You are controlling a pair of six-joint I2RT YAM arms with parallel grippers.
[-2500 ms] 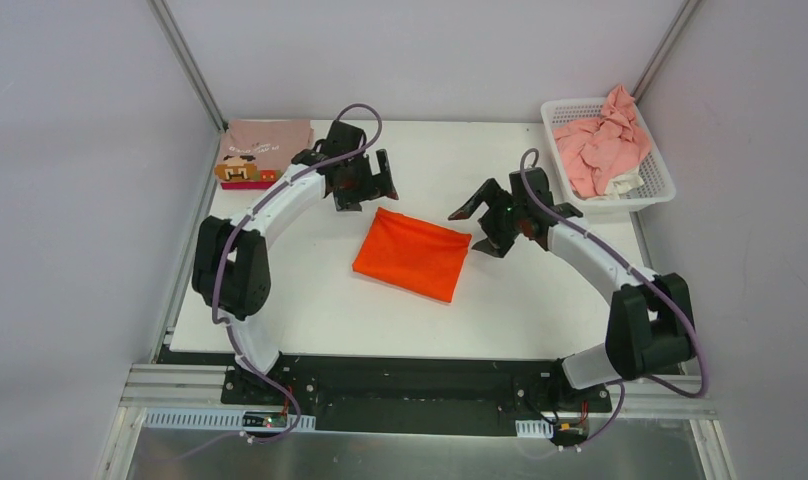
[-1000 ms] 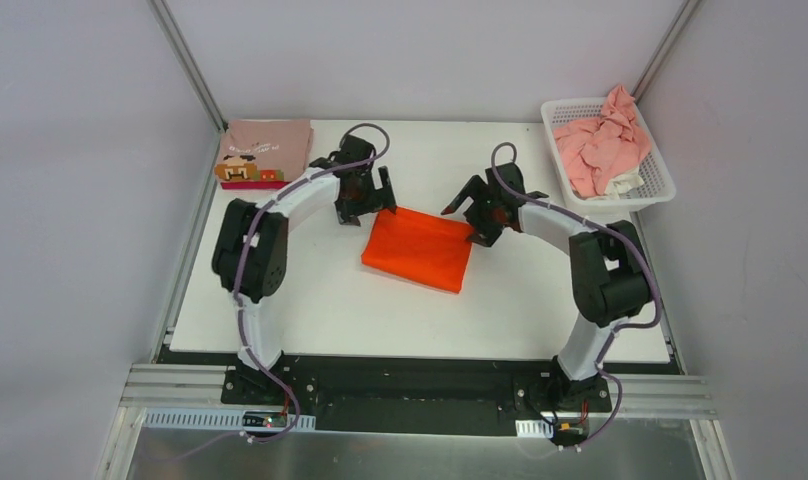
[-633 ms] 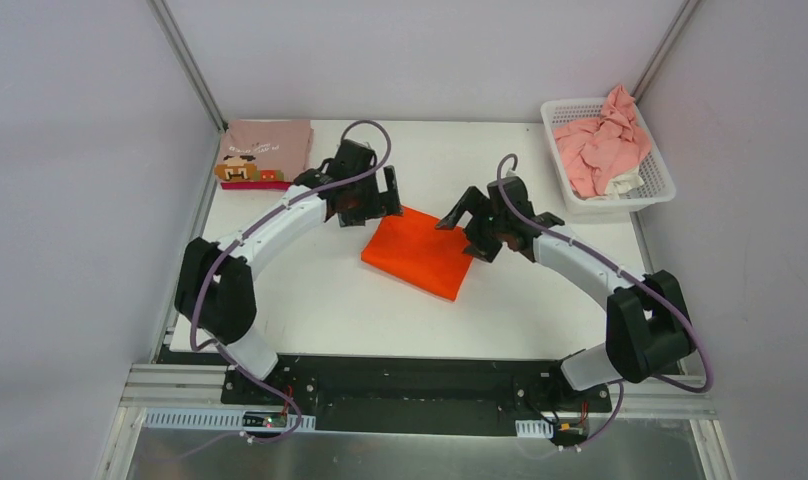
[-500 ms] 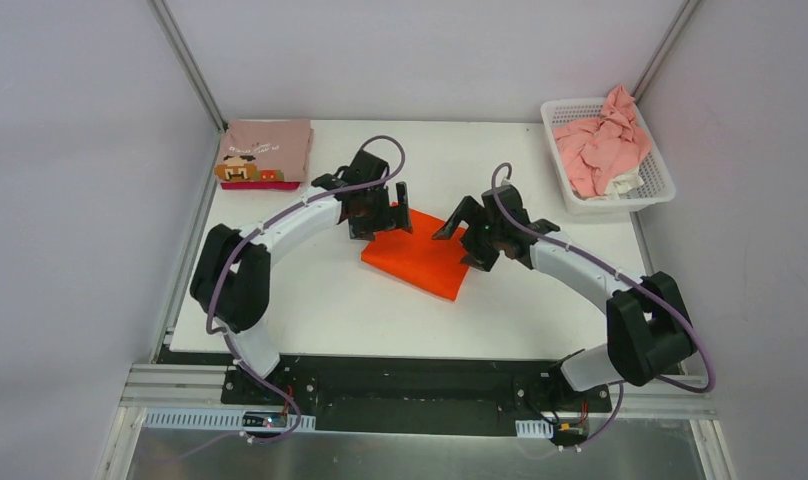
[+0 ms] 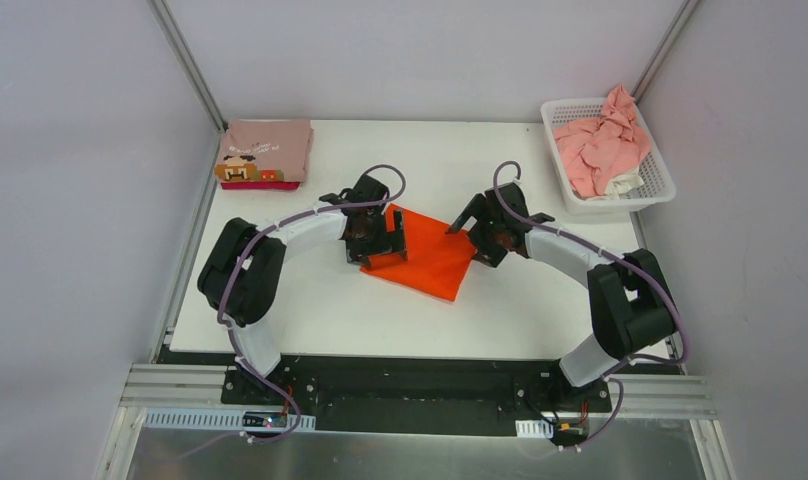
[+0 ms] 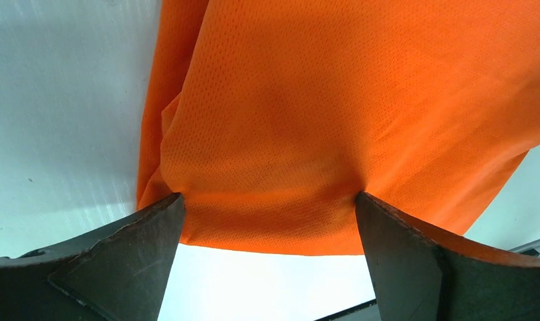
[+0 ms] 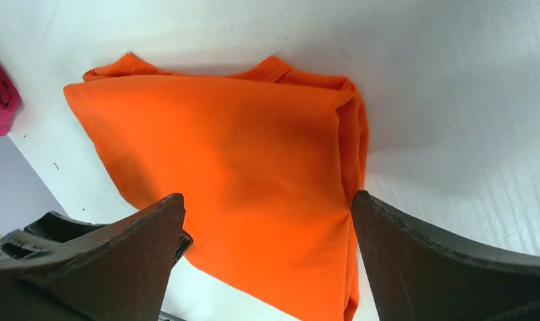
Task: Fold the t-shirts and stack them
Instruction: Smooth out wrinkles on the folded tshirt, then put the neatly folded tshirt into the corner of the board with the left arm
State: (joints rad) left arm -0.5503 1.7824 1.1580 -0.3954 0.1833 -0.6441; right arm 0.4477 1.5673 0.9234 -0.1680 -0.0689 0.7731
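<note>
Left gripper [image 5: 388,238] and right gripper [image 5: 470,225], both apart, straddle folded bright orange cloth t-shirt [image 5: 432,265], not yet stacked on far-left dusty-pink pixel-face t-shirt [image 5: 265,150]; light pink t-shirts [image 5: 600,145] unfolded far right.

I see the left arm [image 5: 292,228] and right arm [image 5: 570,250] as curved white links between bulky black joint housings, a purple cable [image 5: 385,167] looping along each. At the bottom of the left wrist view, the left gripper [image 6: 268,198] shows wedge-shaped fingers [image 6: 120,267], probably matt dark grey.
</note>
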